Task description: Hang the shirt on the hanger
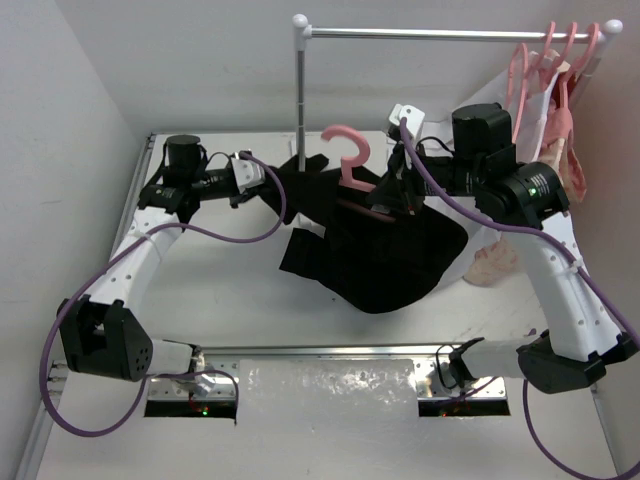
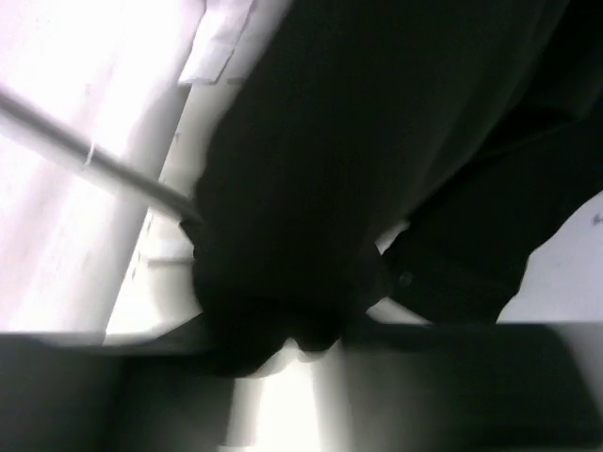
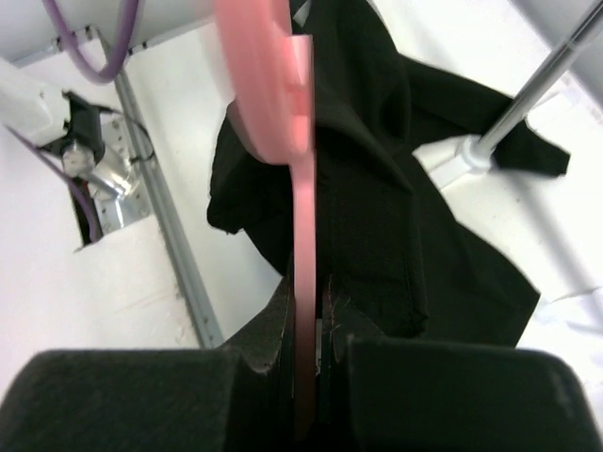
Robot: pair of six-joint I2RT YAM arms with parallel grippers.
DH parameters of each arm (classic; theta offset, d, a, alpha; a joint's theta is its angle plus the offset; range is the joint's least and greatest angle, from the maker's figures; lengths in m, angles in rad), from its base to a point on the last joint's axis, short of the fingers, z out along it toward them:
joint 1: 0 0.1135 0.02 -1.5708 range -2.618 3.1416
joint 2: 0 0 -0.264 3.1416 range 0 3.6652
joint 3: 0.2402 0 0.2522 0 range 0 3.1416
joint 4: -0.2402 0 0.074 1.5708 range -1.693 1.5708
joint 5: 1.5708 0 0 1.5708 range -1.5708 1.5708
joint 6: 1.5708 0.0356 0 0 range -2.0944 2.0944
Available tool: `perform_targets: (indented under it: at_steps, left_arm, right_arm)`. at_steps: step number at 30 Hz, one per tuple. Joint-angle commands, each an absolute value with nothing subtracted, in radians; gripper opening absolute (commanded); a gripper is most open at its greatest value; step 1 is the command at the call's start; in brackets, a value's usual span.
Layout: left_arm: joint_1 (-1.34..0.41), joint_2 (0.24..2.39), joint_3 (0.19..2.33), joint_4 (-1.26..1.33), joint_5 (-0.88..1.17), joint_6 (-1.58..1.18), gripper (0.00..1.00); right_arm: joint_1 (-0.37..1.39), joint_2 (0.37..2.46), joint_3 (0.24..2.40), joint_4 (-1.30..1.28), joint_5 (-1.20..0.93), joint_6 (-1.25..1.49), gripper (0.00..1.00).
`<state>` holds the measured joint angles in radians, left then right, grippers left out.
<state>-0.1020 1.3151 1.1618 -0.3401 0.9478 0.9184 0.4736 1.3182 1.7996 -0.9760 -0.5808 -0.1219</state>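
Hanger (image 1: 347, 158) and shirt (image 1: 385, 262) strung between two grippers, centre of top view.
Grips hanger edge-on in clamped right gripper (image 3: 318, 306), hook pointing up-frame away from the jaws. Drapes black shirt around hanger's lower part, spilling toward lower centre. Places left gripper (image 1: 263, 178) at upper left, apparently pinched on shirt's left edge, fabric stretched rightward toward hanger. Probably calls for drawing that edge over the near shoulder; left arm nearer.

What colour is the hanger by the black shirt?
The hanger is light pink, shown best in the right wrist view.
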Motion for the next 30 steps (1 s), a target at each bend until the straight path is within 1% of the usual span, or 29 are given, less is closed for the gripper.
perform_targets:
  at_steps: [1,2,5,10,13,22,27,30]
  left_arm:
    - [-0.094,1.338,1.242,-0.441,0.982,0.986,0.04]
    - [-0.091,1.341,1.246,-0.446,0.927,0.971,0.00]
    - [-0.065,1.341,1.246,-0.486,0.864,0.977,0.00]
    - [0.072,1.359,1.278,-0.528,0.914,0.960,0.00]
    - [0.110,1.359,1.292,-0.522,0.925,0.942,0.00]
    - [0.117,1.365,1.287,-0.506,0.919,0.937,0.00]
    - [0.120,1.387,1.259,-0.373,0.805,0.833,0.00]
    - [0.118,1.408,1.295,-0.429,0.842,0.848,0.00]
  right_arm:
    - [0.474,1.298,1.841,-0.936,-0.620,-0.141,0.00]
    - [0.474,1.295,1.841,-0.934,-0.621,-0.144,0.00]
    - [0.474,1.278,1.844,-0.920,-0.620,-0.144,0.00]
    - [0.472,1.250,1.833,-0.930,-0.598,-0.163,0.00]
    - [0.472,1.236,1.810,-0.927,-0.597,-0.166,0.00]
    - [0.472,1.216,1.792,-0.911,-0.612,-0.158,0.00]
    - [0.472,1.206,1.796,-0.922,-0.603,-0.161,0.00]
    - [0.472,1.195,1.760,-0.887,-0.589,-0.137,0.00]
